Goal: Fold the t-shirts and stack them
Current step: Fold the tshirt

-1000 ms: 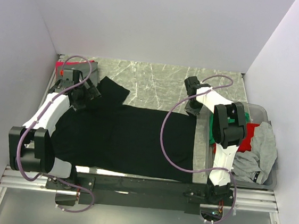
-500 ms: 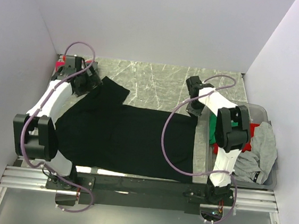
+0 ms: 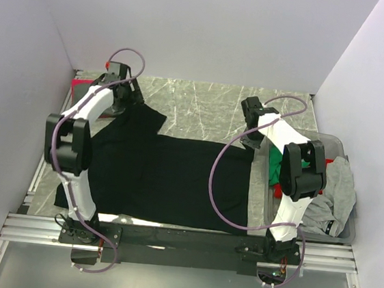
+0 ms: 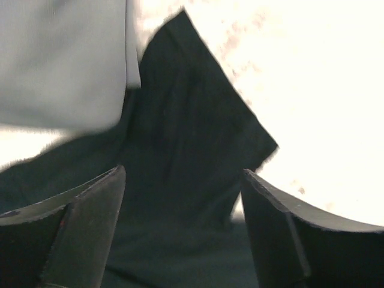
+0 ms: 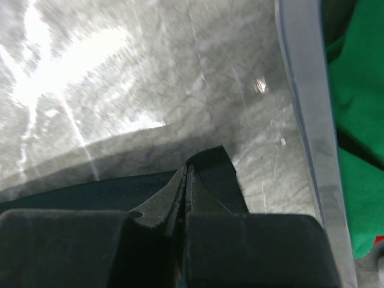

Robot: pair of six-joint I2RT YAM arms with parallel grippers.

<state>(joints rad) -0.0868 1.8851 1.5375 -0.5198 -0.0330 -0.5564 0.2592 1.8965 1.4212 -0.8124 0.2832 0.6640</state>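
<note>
Right hand (image 5: 186, 173) clamped on black t-shirt (image 3: 168, 176) hem corner (image 5: 211, 161); left hand (image 4: 182, 180) open, sleeve (image 4: 198, 126) just ahead; flattening step judged underway; next, left must pinch sleeve.

1. The desk (image 3: 203, 105) has a grey top with a pattern like marble, and its far middle part is bare.
2. A black t-shirt (image 3: 168, 176) lies spread out across the near half of the desk, from the left side almost to the right side. One sleeve of it points toward the far side.
3. A clear grey bin (image 3: 330, 137) stands at the right edge, just beside the shirt's end.
4. A little red cloth (image 3: 75, 85) shows at the far left corner, mostly hidden.
</note>
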